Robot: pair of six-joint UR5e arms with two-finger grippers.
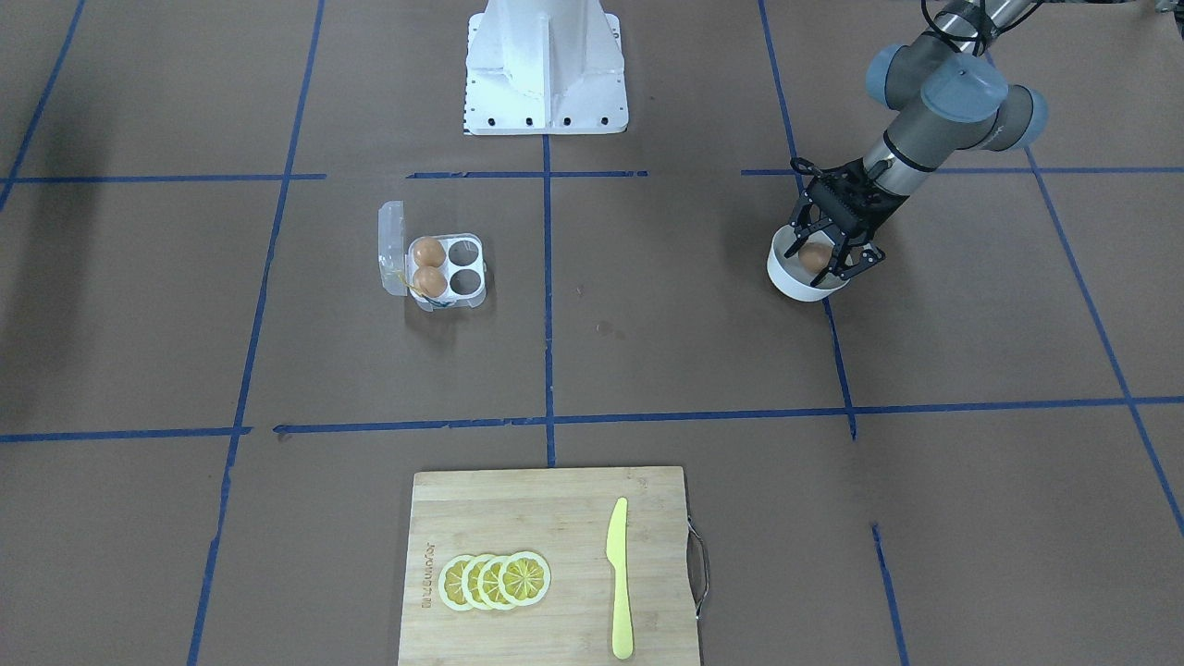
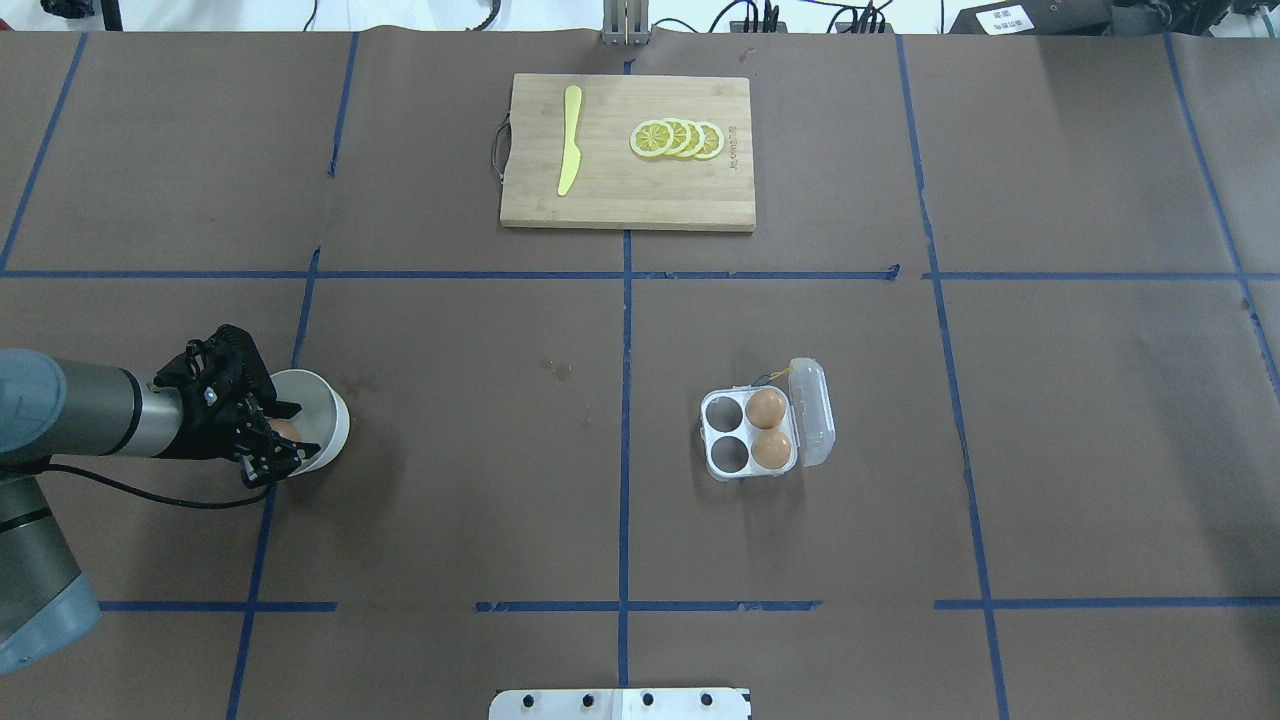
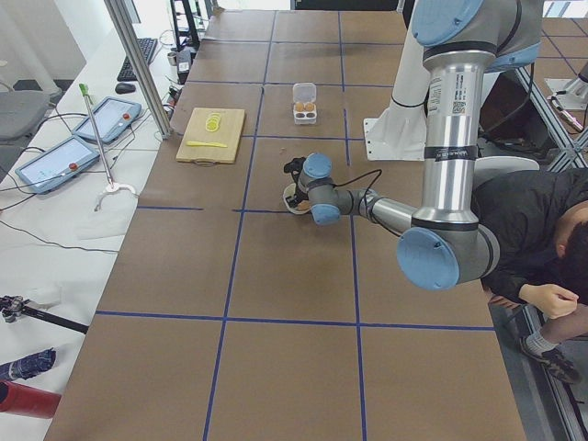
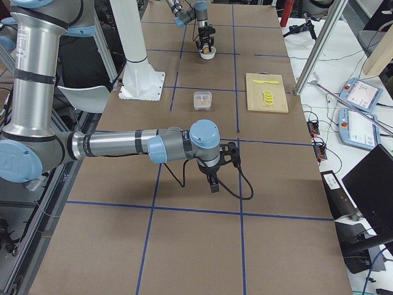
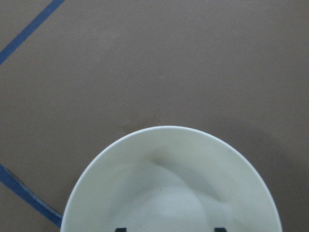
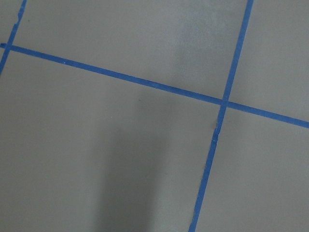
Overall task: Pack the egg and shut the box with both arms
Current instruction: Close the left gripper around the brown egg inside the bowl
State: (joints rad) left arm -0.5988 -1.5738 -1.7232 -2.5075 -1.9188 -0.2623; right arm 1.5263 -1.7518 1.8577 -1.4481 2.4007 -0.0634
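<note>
The egg (image 1: 814,257) lies in a round white bowl (image 1: 794,283), which also shows in the overhead view (image 2: 328,412) and fills the lower middle of the left wrist view (image 5: 169,183). My left gripper (image 1: 826,265) reaches down into the bowl, open, with its fingers on either side of the egg (image 2: 284,433). The clear box (image 1: 446,270) stands open with its lid (image 1: 393,248) laid back. It holds two eggs (image 2: 766,408) (image 2: 771,449) and two empty cells. My right gripper (image 4: 213,183) hangs over bare table far from the box. I cannot tell if it is open or shut.
A wooden cutting board (image 1: 546,504) with lemon slices (image 1: 495,581) and a yellow knife (image 1: 618,583) lies on the operators' side. The white pedestal (image 1: 546,65) stands at the robot's base. Blue tape lines cross the brown table.
</note>
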